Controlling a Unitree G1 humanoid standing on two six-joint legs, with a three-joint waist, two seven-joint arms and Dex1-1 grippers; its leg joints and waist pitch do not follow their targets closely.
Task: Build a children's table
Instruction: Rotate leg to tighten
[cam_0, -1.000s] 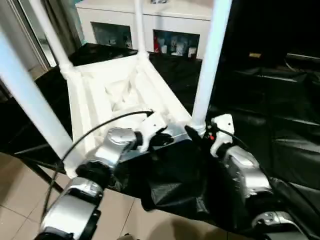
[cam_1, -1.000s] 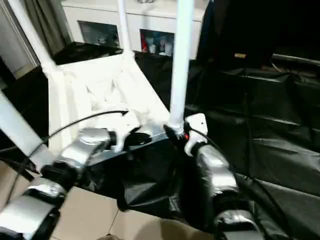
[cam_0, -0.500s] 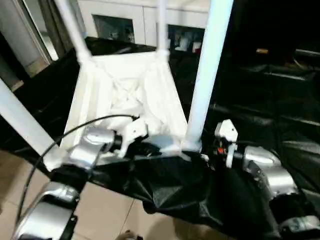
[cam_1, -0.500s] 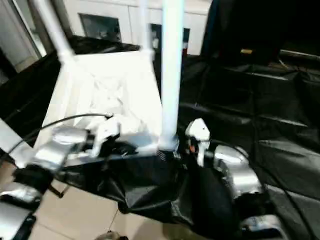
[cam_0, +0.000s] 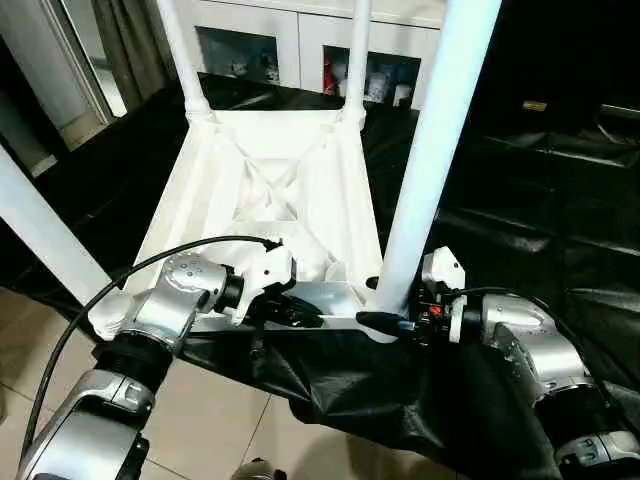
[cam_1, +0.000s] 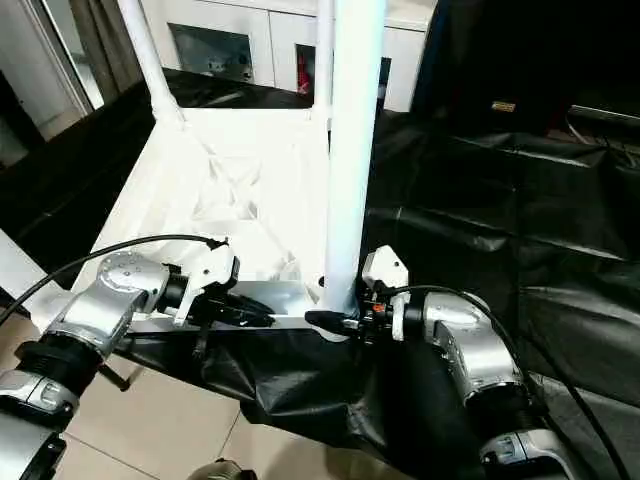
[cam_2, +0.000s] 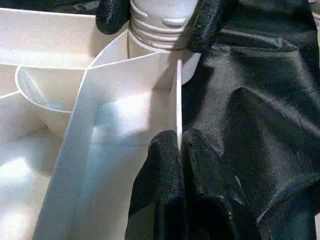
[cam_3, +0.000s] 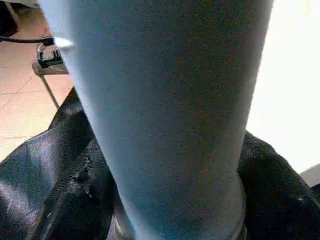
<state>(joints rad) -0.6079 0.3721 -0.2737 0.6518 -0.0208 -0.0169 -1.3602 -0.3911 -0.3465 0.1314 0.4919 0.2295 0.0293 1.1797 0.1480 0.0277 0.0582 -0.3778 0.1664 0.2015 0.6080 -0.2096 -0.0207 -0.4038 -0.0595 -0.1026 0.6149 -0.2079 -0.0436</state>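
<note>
Table position: the small all-white plastic children's table (cam_0: 270, 200) lay upside down on a black cloth-covered work surface (cam_0: 540, 230), rimmed underside up, legs pointing upward.
Near rim: the table's front edge (cam_0: 310, 296) sat close to the cloth surface's front drop, with tiled floor (cam_0: 210, 420) below it.
Left gripper: the left gripper (cam_2: 179, 150) was pinched nearly closed on the thin upright rim wall, one black finger on each face of it.
Right gripper: the right gripper (cam_0: 385, 320) sat at the base of the near round white leg (cam_0: 425, 170), one black finger on each side of the ribbed collar; the jaws stood fairly wide, and actual contact with the collar could not be confirmed.
Gripper spacing: the two grippers were near each other along the same front rim.
Far legs: two further white legs (cam_0: 185, 60) rose at the far corners, and one more (cam_0: 45, 235) at the near left corner.
Rear boundary: a white cabinet with glass doors (cam_0: 300, 50) stood just behind the far edge.
Open room: bare black cloth extended to the robot's right of the table.
</note>
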